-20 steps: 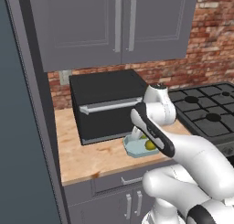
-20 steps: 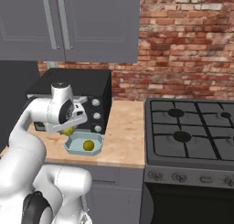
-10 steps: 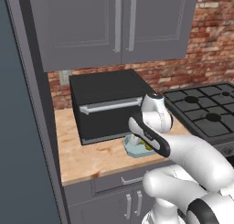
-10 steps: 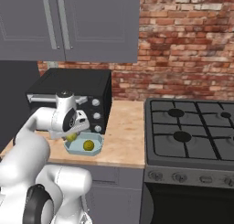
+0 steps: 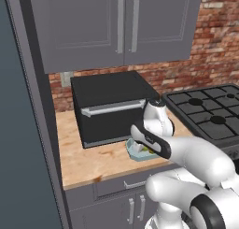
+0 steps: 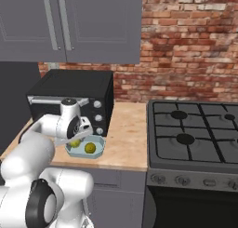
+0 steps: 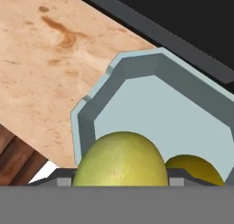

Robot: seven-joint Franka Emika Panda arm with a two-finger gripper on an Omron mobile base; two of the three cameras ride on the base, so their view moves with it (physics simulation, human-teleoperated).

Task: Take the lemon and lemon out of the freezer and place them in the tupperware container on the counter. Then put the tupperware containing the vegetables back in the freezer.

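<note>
My gripper (image 6: 76, 139) hangs low over the pale blue tupperware container (image 6: 99, 147) on the counter (image 6: 125, 134), in front of the microwave. It is shut on a bright yellow-green lemon (image 7: 119, 157), held just inside the tray's near rim (image 7: 78, 123). The duller lemon (image 7: 194, 168) lies on the tray floor beside it and shows as a yellow ball (image 6: 90, 148) from the right base camera. In the left base view my forearm covers most of the container (image 5: 134, 152). The freezer's dark side (image 5: 18, 130) fills the left edge.
A black microwave (image 5: 112, 106) stands right behind the tray, under grey wall cupboards (image 5: 116, 22). A gas stove (image 6: 195, 134) adjoins the counter on the right. Bare wood (image 5: 88, 160) lies left of the tray. A brick wall closes the back.
My hand has come down with the bright lemon, from above the tray to just inside its rim. The duller lemon and the tray have stayed put.
</note>
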